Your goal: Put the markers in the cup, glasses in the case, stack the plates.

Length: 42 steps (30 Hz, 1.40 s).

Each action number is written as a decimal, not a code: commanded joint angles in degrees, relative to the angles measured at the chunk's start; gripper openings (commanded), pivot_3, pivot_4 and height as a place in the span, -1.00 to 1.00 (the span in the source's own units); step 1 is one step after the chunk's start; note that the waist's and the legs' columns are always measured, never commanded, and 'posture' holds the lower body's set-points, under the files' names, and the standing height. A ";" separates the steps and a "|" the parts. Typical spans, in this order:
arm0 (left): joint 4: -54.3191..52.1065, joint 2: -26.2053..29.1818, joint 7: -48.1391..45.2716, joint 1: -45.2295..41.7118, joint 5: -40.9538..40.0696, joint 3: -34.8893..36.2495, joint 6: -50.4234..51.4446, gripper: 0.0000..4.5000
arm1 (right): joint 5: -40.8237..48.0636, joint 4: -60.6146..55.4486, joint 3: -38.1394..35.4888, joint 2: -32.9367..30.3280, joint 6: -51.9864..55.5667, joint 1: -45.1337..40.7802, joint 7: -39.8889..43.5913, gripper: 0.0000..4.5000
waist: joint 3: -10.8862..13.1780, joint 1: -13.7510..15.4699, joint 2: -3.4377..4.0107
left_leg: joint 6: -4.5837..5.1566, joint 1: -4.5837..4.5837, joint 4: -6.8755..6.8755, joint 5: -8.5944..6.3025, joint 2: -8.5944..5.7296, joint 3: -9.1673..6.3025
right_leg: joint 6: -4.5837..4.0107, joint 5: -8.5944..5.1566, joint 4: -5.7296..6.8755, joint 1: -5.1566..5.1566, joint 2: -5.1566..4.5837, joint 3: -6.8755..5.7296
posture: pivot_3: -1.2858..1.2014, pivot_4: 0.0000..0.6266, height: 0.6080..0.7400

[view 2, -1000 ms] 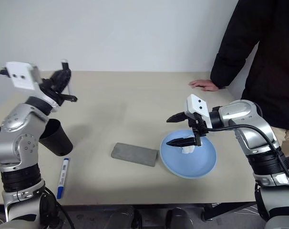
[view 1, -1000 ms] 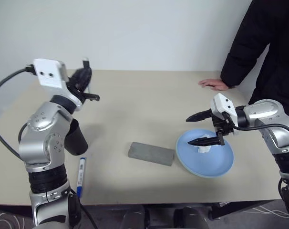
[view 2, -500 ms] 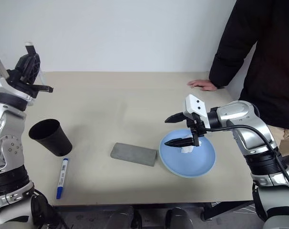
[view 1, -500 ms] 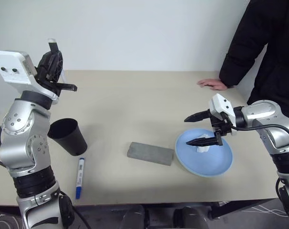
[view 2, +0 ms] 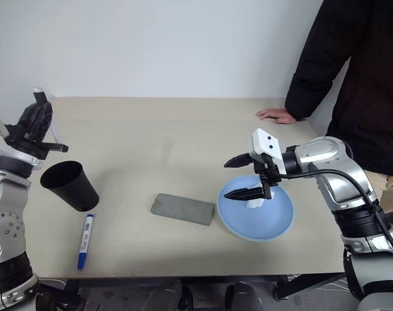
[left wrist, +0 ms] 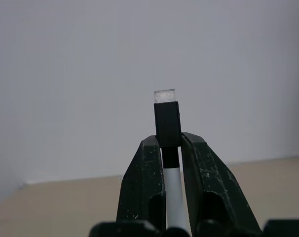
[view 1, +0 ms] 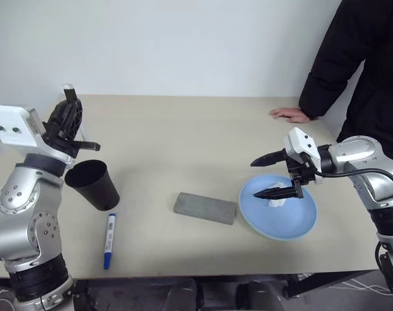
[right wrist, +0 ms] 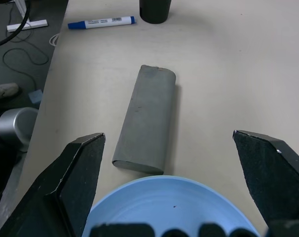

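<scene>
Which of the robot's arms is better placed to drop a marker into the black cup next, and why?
Left. The left gripper is shut on the black-capped marker just above the cup; the right gripper hangs open over the blue plate.

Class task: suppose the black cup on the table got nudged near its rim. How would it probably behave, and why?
The black cup would probably tip easily: it tapers to a narrow base, with a wider rim. It looks like thin plastic, so it is likely light and might slide before toppling. Being round, it could roll in a curve once over, perhaps toward the blue-capped marker beside it.
</scene>
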 commanded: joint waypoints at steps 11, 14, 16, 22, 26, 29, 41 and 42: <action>2.75 0.43 -0.78 3.66 2.29 -0.23 -5.92 -0.96 | 0.63 -1.12 -1.11 -0.65 0.81 -1.81 0.27 1.00 | 0.00 0.02 0.00 | 0.01 -0.01 -0.01 -0.01 0.02 0.00 | -0.03 -0.02 -0.01 -0.11 -0.01 0.00 | 0.03 -1.00 0.35; 3.80 0.82 -1.46 4.20 3.28 -0.69 -6.73 -0.96 | 0.65 -1.24 -1.22 -0.73 1.02 -1.79 0.24 1.00 | 0.00 0.01 0.00 | 0.01 -0.01 -0.01 -0.01 0.01 0.02 | -0.03 -0.02 -0.01 -0.12 -0.03 0.00 | 0.03 -1.00 0.35; 4.23 0.80 -1.79 4.58 3.72 -0.75 -7.26 -0.96 | 0.73 -1.42 -1.33 -0.82 1.18 -1.74 0.26 1.00 | 0.00 0.00 0.00 | 0.02 -0.02 -0.02 -0.02 0.01 0.03 | -0.03 -0.02 -0.02 -0.14 -0.04 0.01 | 0.03 -1.00 0.35; 5.51 0.55 -2.85 6.09 5.74 -1.85 -9.41 -0.96 | 0.92 -1.63 -1.41 -0.84 1.59 -1.79 0.29 1.00 | 0.00 0.01 0.00 | 0.01 -0.03 -0.06 -0.02 0.02 0.03 | -0.03 -0.02 -0.02 -0.20 -0.05 0.01 | 0.03 -1.00 0.35; 6.17 0.01 -3.30 7.19 7.07 -3.24 -10.85 -0.96 | 0.98 -1.58 -1.43 -0.83 1.80 -1.94 0.33 1.00 | 0.00 -0.01 0.00 | 0.01 -0.03 -0.07 -0.02 0.02 0.04 | -0.03 -0.02 -0.02 -0.22 -0.06 0.01 | 0.03 -1.00 0.35; 6.26 -0.41 -3.20 7.52 7.39 -3.78 -11.38 -0.80 | 1.04 -1.61 -1.51 -0.93 1.90 -1.97 0.42 1.00 | 0.00 0.01 0.00 | 0.01 -0.04 -0.08 -0.02 0.02 0.05 | -0.03 -0.02 -0.02 -0.25 -0.07 0.01 | 0.03 -1.00 0.35; 6.46 -0.56 -3.26 8.53 7.59 -4.25 -12.15 0.98 | 1.06 -1.71 -1.62 -1.14 2.12 -1.88 0.58 1.00 | 0.00 0.00 0.00 | 0.01 -0.05 -0.14 -0.02 0.02 0.08 | -0.03 -0.02 -0.02 -0.31 -0.10 0.01 | 0.03 -1.00 0.35; 6.45 -0.59 -3.19 8.43 7.61 -4.34 -12.10 0.98 | 1.04 -1.67 -1.58 -1.10 2.13 -1.92 0.58 1.00 | 0.00 0.00 0.00 | 0.01 -0.06 -0.14 -0.02 0.02 0.09 | -0.03 -0.02 -0.02 -0.31 -0.10 0.01 | 0.03 -1.00 0.35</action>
